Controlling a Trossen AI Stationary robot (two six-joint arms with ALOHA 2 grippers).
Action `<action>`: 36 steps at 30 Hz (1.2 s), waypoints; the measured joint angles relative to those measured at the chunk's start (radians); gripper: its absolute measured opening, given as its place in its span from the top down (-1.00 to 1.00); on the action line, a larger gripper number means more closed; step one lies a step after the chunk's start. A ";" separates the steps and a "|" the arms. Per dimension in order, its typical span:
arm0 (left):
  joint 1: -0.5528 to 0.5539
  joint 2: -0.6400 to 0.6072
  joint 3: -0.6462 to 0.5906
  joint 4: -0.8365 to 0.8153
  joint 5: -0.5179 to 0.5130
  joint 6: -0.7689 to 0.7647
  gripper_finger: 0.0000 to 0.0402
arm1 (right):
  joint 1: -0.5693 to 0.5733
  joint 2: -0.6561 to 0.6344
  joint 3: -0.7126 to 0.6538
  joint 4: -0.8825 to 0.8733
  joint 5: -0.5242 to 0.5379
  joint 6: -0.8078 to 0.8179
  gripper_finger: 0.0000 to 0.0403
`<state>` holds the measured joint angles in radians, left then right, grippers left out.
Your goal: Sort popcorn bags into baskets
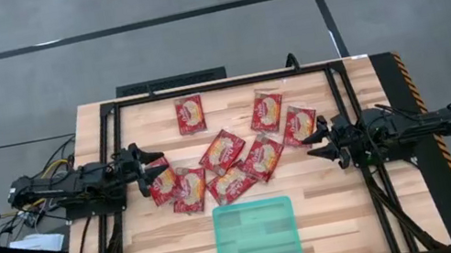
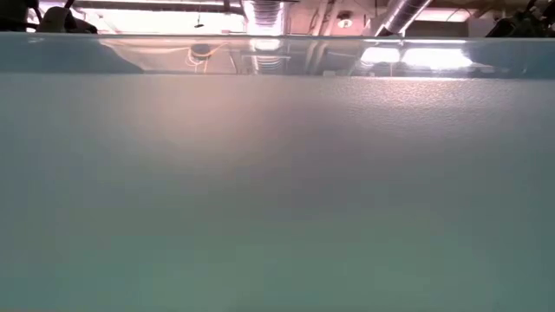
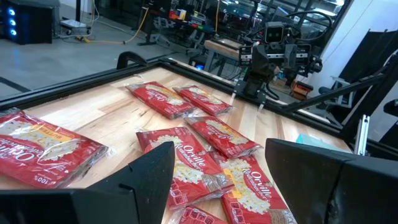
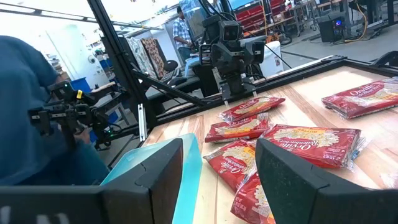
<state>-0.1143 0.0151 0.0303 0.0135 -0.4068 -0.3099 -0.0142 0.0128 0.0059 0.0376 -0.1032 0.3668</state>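
Note:
Several red popcorn bags (image 1: pixel 222 151) lie flat on the wooden table, most in an overlapping cluster at the middle, with one apart near the far edge (image 1: pixel 190 114). The teal tray (image 1: pixel 256 231) sits near the near edge with no bag inside. My left gripper (image 1: pixel 151 169) is open at the cluster's left end, its fingers wide apart over the leftmost bags (image 3: pixel 186 163). My right gripper (image 1: pixel 319 141) is open at the cluster's right end, beside a bag (image 1: pixel 299 125); more bags (image 4: pixel 236 158) lie ahead of its fingers. Neither gripper touches a bag.
A black metal frame (image 1: pixel 218 85) runs along the table's far edge and down both sides. The tray's translucent wall (image 2: pixel 277 191) fills the low view and hides the table. Bare wood lies on either side of the tray. A person (image 4: pixel 181 28) stands far off in the room.

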 joint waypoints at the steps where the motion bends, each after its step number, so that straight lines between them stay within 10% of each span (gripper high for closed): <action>1: 0.000 0.000 0.000 0.000 0.000 0.000 -0.20 | 0.000 0.000 0.000 0.000 0.000 0.000 -0.13; 22: 0.000 0.000 0.000 0.007 -0.001 -0.391 -0.20 | -0.023 0.000 0.000 -0.004 0.123 -0.110 -0.12; 31: 0.000 0.000 0.000 0.057 -0.190 -0.584 -0.20 | -0.042 0.000 0.000 0.018 0.235 -0.114 -0.11; 36: 0.001 0.000 0.000 0.054 -0.367 -0.641 -0.20 | -0.039 0.000 0.000 0.085 0.240 0.156 -0.10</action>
<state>-0.1133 0.0147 0.0299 0.0671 -0.7743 -0.9505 -0.0529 0.0124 0.0059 0.1228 0.1369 0.5223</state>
